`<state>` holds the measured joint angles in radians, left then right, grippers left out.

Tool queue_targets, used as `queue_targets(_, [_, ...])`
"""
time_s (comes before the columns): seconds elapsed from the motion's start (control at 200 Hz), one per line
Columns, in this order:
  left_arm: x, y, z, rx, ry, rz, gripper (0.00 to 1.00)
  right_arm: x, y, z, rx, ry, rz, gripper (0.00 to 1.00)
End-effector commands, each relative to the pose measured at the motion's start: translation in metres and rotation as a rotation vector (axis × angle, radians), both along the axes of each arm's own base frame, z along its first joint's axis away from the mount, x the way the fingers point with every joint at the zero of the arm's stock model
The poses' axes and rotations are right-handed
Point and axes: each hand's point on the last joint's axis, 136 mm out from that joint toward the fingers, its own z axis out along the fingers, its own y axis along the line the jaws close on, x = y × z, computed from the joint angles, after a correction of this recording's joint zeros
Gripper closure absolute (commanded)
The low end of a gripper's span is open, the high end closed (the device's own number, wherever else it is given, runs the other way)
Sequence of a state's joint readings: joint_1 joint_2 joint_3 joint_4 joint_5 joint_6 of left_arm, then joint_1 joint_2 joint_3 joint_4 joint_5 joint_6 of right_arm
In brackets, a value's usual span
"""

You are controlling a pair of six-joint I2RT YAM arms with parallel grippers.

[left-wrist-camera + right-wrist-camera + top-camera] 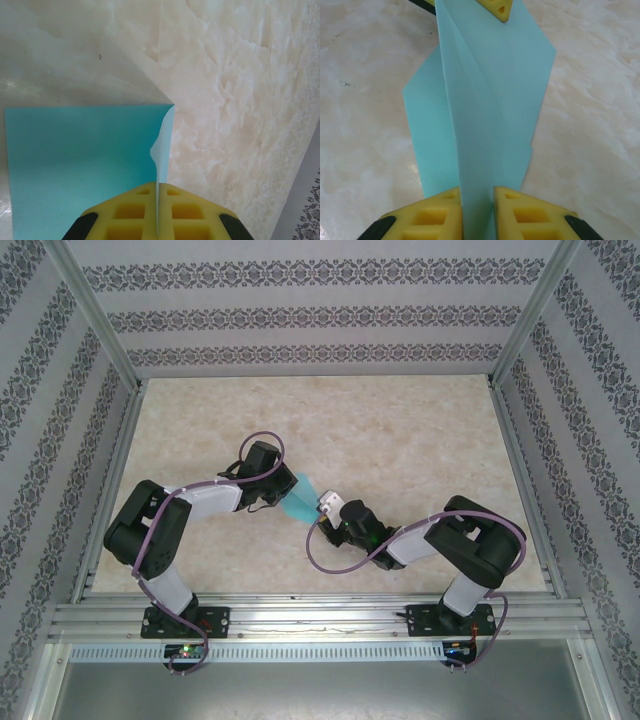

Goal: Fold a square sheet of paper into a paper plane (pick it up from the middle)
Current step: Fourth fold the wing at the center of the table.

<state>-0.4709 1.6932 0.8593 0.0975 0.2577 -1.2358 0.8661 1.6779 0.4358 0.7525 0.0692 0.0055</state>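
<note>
Sits clamped inside left gripper [156,191] at one end, between right gripper's part-open fingers at the other: paper [485,110], table [592,125] beneath.

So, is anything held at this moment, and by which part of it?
Only the left gripper pinches the folded turquoise paper: the left gripper is shut on one end, the right gripper is still part open around the opposite end.

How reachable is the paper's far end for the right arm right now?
Probably not: the right end effector is part open around the near end of the paper, and the left end effector clamps the far end, occupying that spot.
</note>
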Motion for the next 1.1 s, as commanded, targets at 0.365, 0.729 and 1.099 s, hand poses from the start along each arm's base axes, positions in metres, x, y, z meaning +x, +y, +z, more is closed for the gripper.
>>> queue_targets(0.365, [0.001, 0.002, 0.001, 0.001, -0.003, 0.005, 1.00, 0.002, 0.012, 0.013, 0.058, -0.004, 0.014, 0.83])
queue_targets(0.729, [-0.001, 0.007, 0.005, 0.006, -0.016, 0.021, 0.79, -0.001, 0.012, 0.007, 0.076, 0.028, 0.013, 0.93])
queue_targets(1.099, [-0.013, 0.032, 0.010, 0.043, -0.024, 0.084, 0.54, 0.001, 0.013, -0.009, 0.093, 0.084, -0.026, 0.92])
